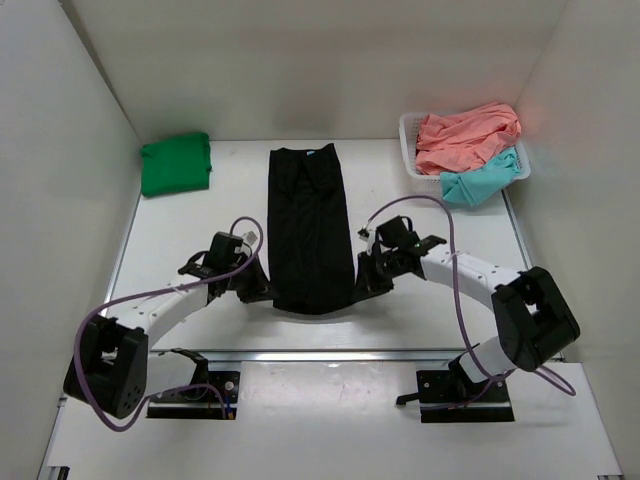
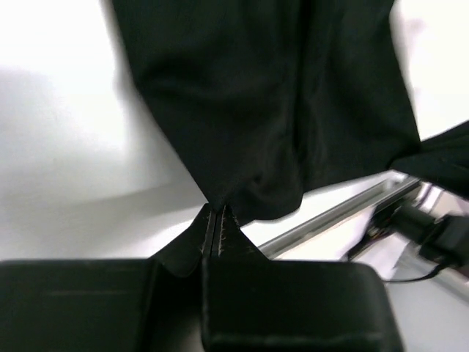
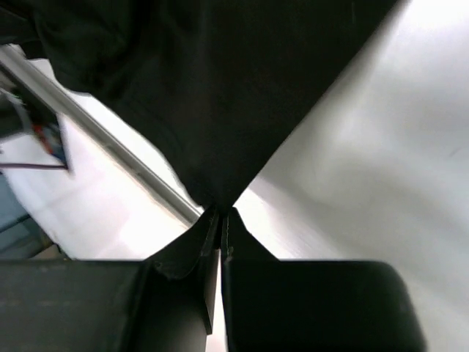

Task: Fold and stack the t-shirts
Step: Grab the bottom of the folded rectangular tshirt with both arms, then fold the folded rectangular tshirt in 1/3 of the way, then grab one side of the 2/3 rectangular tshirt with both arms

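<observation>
The black t-shirt (image 1: 310, 225) lies as a long narrow strip down the middle of the table, a small pale label at its far end. My left gripper (image 1: 268, 291) is shut on its near left corner (image 2: 234, 192). At the near right corner (image 3: 216, 176), my right gripper (image 1: 356, 286) is shut on the cloth too. A folded green t-shirt (image 1: 175, 164) rests at the far left. The coral-pink t-shirt (image 1: 465, 135) and the teal t-shirt (image 1: 482, 180) are heaped in the basket.
A white plastic basket (image 1: 409, 142) stands at the far right against the wall. White walls close in the table on three sides. A metal rail (image 1: 330, 354) runs along the near edge, just in front of the black shirt's hem.
</observation>
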You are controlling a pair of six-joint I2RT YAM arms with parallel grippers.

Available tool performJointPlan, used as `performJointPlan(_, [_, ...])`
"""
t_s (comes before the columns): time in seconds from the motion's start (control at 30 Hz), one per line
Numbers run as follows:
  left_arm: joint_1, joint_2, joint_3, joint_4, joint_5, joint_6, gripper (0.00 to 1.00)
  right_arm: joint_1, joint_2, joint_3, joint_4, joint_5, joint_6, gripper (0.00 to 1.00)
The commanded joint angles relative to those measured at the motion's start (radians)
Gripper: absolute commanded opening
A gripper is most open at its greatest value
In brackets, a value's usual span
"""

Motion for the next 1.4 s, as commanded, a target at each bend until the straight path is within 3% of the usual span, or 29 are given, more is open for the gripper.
performJointPlan(0.0, [0.038, 0.048, 0.115, -0.001, 0.027, -0.023, 0.00, -0.057, 0.037, 0.163, -0.086, -0.069, -0.059, 0.00])
performJointPlan(0.47, [0.193, 0.498, 0.626, 0.052, 0.020, -0.033, 0.01, -0.228, 0.555, 0.888, -0.262, -0.112, -0.159, 0.00])
performJointPlan(0.53, [0.231, 0.573, 0.671, 0.067, 0.019, -0.036, 0.07, -0.248, 0.647, 1.042, -0.278, -0.111, -0.154, 0.00])
performJointPlan(0.57, [0.232, 0.608, 0.690, 0.076, 0.030, -0.046, 0.21, -0.259, 0.711, 1.093, -0.297, -0.102, -0.148, 0.11])
performJointPlan(0.67, [0.272, 0.656, 0.723, 0.131, 0.044, -0.073, 0.39, -0.271, 0.827, 1.299, -0.355, -0.059, -0.149, 0.28])
performJointPlan(0.7, [0.288, 0.651, 0.721, 0.168, 0.050, -0.081, 0.53, -0.274, 0.849, 1.355, -0.367, -0.042, -0.149, 0.30])
performJointPlan(0.73, [0.292, 0.651, 0.717, 0.200, 0.052, -0.093, 0.55, -0.278, 0.863, 1.386, -0.378, -0.033, -0.152, 0.30])
performJointPlan(0.8, [0.296, 0.653, 0.702, 0.249, 0.084, -0.092, 0.60, -0.273, 0.848, 1.382, -0.377, 0.004, -0.152, 0.31])
performJointPlan(0.87, [0.298, 0.648, 0.675, 0.310, 0.157, -0.098, 0.55, -0.273, 0.805, 1.280, -0.363, 0.019, -0.168, 0.31])
performJointPlan(0.93, [0.292, 0.630, 0.622, 0.325, 0.182, -0.110, 0.21, -0.259, 0.738, 1.183, -0.346, 0.052, -0.180, 0.32])
performJointPlan(0.97, [0.289, 0.605, 0.579, 0.332, 0.187, -0.109, 0.18, -0.250, 0.706, 1.128, -0.341, 0.059, -0.183, 0.33])
performJointPlan(1.1, [0.259, 0.487, 0.453, 0.283, 0.139, -0.061, 0.27, -0.225, 0.600, 0.918, -0.305, 0.117, -0.172, 0.35])
performJointPlan(1.23, [0.212, 0.400, 0.349, 0.156, 0.021, 0.005, 0.29, -0.198, 0.490, 0.756, -0.224, 0.142, -0.128, 0.46])
performJointPlan(1.27, [0.200, 0.391, 0.326, 0.148, -0.005, 0.002, 0.80, -0.192, 0.465, 0.712, -0.208, 0.147, -0.120, 0.47])
performJointPlan(1.3, [0.192, 0.383, 0.316, 0.144, -0.017, 0.000, 0.99, -0.186, 0.456, 0.678, -0.185, 0.159, -0.110, 0.47])
performJointPlan(1.37, [0.183, 0.378, 0.287, 0.166, -0.020, -0.007, 0.99, -0.170, 0.442, 0.638, -0.157, 0.155, -0.093, 0.48])
